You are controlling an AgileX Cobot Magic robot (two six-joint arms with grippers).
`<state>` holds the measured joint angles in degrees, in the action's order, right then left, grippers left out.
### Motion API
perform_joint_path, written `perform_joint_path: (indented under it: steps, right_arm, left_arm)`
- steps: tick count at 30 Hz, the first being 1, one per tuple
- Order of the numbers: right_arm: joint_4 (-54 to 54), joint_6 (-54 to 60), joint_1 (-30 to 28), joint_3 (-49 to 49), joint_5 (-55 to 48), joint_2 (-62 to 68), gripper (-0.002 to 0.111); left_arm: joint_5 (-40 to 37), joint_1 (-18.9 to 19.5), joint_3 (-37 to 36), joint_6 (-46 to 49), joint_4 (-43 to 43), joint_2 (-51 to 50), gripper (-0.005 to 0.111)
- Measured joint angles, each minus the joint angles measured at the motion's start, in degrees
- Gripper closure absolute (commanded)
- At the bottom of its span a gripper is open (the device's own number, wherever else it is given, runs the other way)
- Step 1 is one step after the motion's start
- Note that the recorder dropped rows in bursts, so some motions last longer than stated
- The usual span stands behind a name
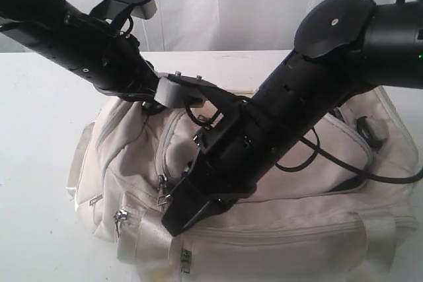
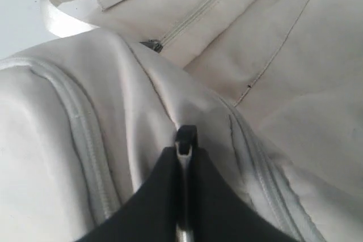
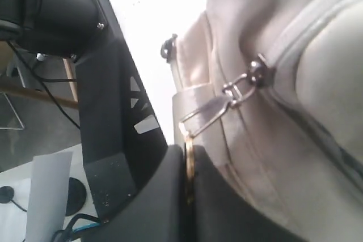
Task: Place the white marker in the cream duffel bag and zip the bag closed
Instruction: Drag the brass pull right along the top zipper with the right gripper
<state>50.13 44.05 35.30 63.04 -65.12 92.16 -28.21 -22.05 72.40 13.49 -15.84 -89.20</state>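
Note:
The cream duffel bag [image 1: 297, 229] lies on the white table, with both arms reaching onto it. My left gripper [image 2: 185, 141] is shut at the top of the bag. A small dark tab with a silver core, apparently a zipper pull, sits between its tips, and the cream fabric [image 2: 283, 55] bunches around it. My right gripper [image 3: 189, 160] reaches across to the bag's front left. It is shut on a flat metal zipper pull [image 3: 210, 111], which links to a slider [image 3: 258, 72] on a grey zip. The white marker is out of view.
The right arm [image 1: 284, 117] crosses over the bag in front of the left arm [image 1: 99, 51]. A black cable [image 1: 370, 173] trails over the bag's right side. The white table [image 1: 39, 130] extends to the left, with a white curtain behind it.

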Motion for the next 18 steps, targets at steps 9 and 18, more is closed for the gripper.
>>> perform_joint_path:
  steps: [9,18]
  right_arm:
    - [-11.13,-8.64,0.24,-2.02,-0.03,-4.17,0.108]
    - [-29.01,-19.76,0.58,-2.05,-1.64,-10.46,0.108]
  left_arm:
    - [-0.91,3.27,0.0,0.65,-0.16,0.0,0.107]
    - [-0.83,3.97,0.0,1.05,1.22,0.0,0.107]
